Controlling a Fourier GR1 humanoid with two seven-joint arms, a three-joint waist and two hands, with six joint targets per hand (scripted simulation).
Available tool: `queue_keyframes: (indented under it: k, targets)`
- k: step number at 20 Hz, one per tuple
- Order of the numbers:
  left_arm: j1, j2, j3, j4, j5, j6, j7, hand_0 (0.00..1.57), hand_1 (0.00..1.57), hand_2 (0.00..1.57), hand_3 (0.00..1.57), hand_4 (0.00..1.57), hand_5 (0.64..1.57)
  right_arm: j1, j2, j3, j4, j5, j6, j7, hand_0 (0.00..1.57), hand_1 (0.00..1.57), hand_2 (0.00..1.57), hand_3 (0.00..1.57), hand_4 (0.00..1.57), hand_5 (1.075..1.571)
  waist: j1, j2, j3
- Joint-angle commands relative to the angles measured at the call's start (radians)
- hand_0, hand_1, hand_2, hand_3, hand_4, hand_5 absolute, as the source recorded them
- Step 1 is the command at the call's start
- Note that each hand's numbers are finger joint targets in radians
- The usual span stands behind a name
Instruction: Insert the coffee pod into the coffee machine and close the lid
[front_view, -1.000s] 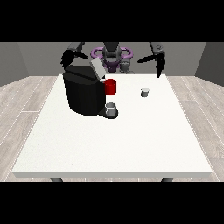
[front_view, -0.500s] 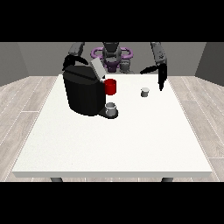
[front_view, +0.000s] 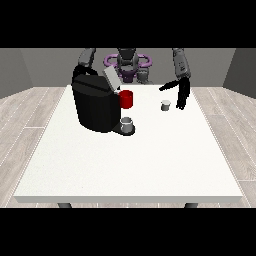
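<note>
1. The white table (front_view: 125, 165) filled most of the view, and the coffee machine served as the landmark for everything on it
2. The robot (front_view: 128, 62) stood behind the table's far edge, behind and slightly to the view's right of the coffee machine, with both arms reaching forward over the tabletop
3. The coffee machine (front_view: 95, 105), a bulky black body, sat on the far part of the table towards the view's left; its grey lid (front_view: 111, 79) stood tilted up and open at the machine's top, on the side towards the view's right
4. The hand at the view's right (front_view: 181, 95) hung well to the right of the coffee machine, fingers pointing down towards the tabletop and relaxed rather than curled, thumb stretched out towards the machine; it held nothing
5. The hand at the view's left (front_view: 80, 71) showed only partly, just behind the coffee machine's top left corner; whether its fingers were open or curled could not be told
6. A red part (front_view: 126, 99) stuck out from the coffee machine's right side, just below the raised lid
7. A grey cup (front_view: 127, 124) stood at the foot of the coffee machine, under the red part
8. The coffee pod (front_view: 165, 105), small and pale grey, stood upright on the table to the right of the coffee machine, just beside the down-pointing fingers and apart from them
</note>
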Motion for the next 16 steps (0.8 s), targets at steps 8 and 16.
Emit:
queue_keyframes:
  k: [8, 16]
  targets:
    - [-0.040, 0.001, -0.062, 0.153, -0.165, 0.082, -0.032, 0.70, 0.70, 0.78, 0.49, 0.00, 1.571, -0.062, -0.005, -0.024, 0.026, -0.010, -0.021, 0.068, 0.00, 0.00, 0.00, 0.00, 0.39, 1.571, -0.009, -0.005, -0.0001]
    - [-0.067, 0.015, -0.074, 0.254, -0.265, 0.173, -0.113, 0.65, 0.65, 0.79, 0.53, 0.00, 1.571, -0.029, 0.006, 0.012, 0.006, 0.009, -0.017, 0.079, 0.00, 0.00, 0.00, 0.00, 0.52, 1.571, -0.026, -0.012, -0.0001]
